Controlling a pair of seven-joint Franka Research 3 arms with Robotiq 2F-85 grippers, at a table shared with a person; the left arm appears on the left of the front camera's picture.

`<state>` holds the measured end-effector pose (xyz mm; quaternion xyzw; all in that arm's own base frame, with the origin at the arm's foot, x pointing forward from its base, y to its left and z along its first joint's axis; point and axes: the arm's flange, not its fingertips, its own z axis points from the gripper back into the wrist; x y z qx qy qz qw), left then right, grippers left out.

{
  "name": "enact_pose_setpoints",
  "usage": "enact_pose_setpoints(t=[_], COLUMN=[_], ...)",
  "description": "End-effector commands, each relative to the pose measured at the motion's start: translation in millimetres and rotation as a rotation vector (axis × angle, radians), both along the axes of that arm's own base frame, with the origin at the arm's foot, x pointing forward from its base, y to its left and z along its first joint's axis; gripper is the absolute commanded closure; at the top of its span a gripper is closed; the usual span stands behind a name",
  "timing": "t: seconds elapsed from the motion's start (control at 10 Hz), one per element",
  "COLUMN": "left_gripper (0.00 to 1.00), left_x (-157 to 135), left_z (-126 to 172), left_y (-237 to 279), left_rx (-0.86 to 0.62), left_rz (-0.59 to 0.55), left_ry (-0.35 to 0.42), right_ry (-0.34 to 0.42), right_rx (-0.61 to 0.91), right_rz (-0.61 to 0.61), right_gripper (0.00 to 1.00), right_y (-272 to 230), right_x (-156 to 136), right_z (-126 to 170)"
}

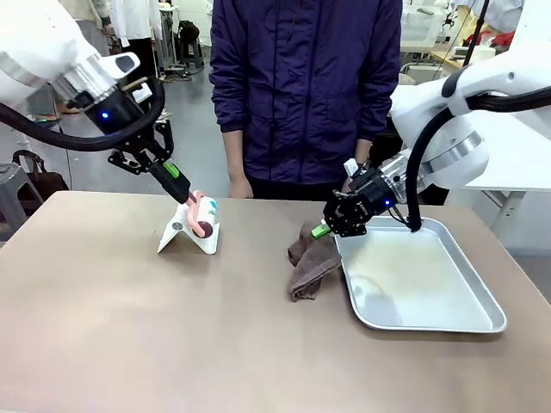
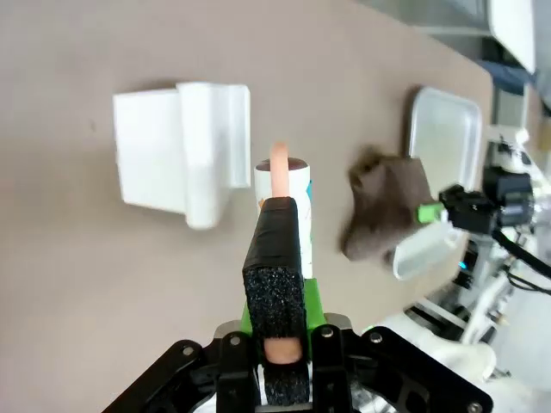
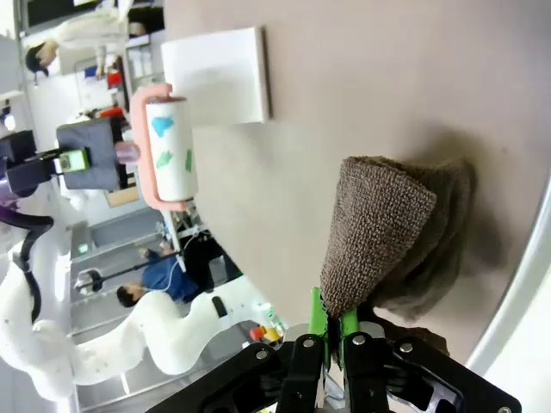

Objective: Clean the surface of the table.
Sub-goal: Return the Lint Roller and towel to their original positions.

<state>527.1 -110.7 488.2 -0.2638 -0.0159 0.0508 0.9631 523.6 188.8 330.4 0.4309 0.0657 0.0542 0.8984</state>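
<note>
The tan-brown table (image 1: 129, 335) spans the front view. My left gripper (image 1: 175, 183) is shut on the pink handle (image 2: 275, 284) of a pink-framed lint roller (image 1: 204, 215), whose roll (image 2: 291, 202) hangs just above the table beside its white stand (image 1: 188, 235). My right gripper (image 1: 325, 228) is shut on a corner of a brown cloth (image 1: 308, 262), which hangs over the table by the tray's left edge. In the right wrist view the cloth (image 3: 379, 224) rises from between the green pads of my right gripper (image 3: 331, 323).
A shiny metal tray (image 1: 430, 310) sits on the table at the right. A person in a dark blue jacket (image 1: 301, 86) stands at the far edge, hands near the table. The white stand (image 2: 172, 151) lies left of the roller in the left wrist view.
</note>
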Motion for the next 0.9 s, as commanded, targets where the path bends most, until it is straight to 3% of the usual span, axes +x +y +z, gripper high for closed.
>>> enact_pose_setpoints(t=[0.0,0.1,0.2,0.8], left_gripper=[0.78,0.78,0.78,0.78], left_x=[6.3,9.2,6.0,6.0], left_z=[3.1,-1.7,-3.1,-3.1], left_y=[-8.5,-12.8,-5.7,-5.7], left_rx=[0.055,0.061,0.03,0.03], left_rz=[0.008,-0.003,-0.001,-0.001], left_ry=[-0.034,-0.066,-0.022,-0.022], right_ry=[-0.025,0.0,0.0,0.0], right_rx=[-0.029,0.0,0.0,0.0], right_rz=[-0.026,0.0,0.0,0.0], right_gripper=[0.94,0.94,0.94,0.94], right_y=[9.0,0.0,0.0,0.0], right_x=[-1.9,0.0,0.0,0.0], right_z=[-1.3,0.0,0.0,0.0])
